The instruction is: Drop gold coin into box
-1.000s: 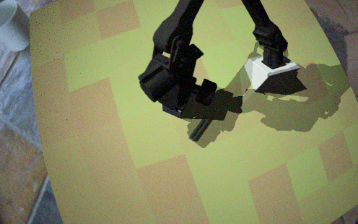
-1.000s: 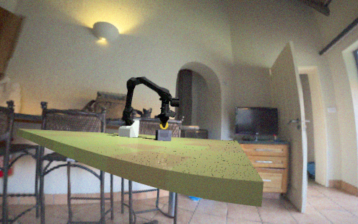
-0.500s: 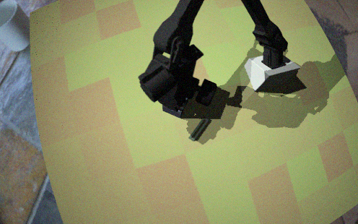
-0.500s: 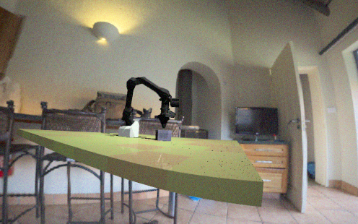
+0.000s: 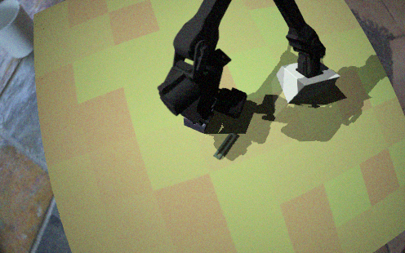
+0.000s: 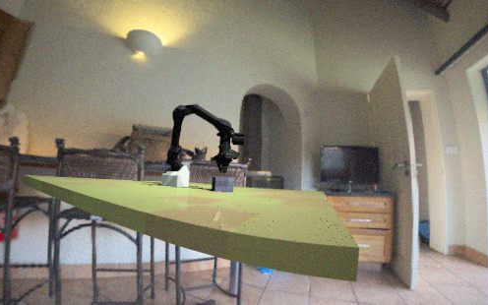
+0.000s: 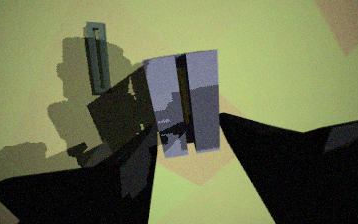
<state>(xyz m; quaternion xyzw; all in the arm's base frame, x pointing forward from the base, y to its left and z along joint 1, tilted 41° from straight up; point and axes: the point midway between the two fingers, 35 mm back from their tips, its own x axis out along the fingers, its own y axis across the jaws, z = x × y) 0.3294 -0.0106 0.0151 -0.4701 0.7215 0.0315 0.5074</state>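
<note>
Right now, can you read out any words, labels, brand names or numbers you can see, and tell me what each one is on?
None can be read in any view.
Grey box: plain lid with a slot, no marking.
Dark-green holder: no marking.
Gripper, open: no visible label.
White arm base: blank.
White cup: blank.

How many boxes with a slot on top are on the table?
1. The grey box sits right under the open gripper, beside the green holder. Nothing suggests another, though the arm hides some of the table.
</note>
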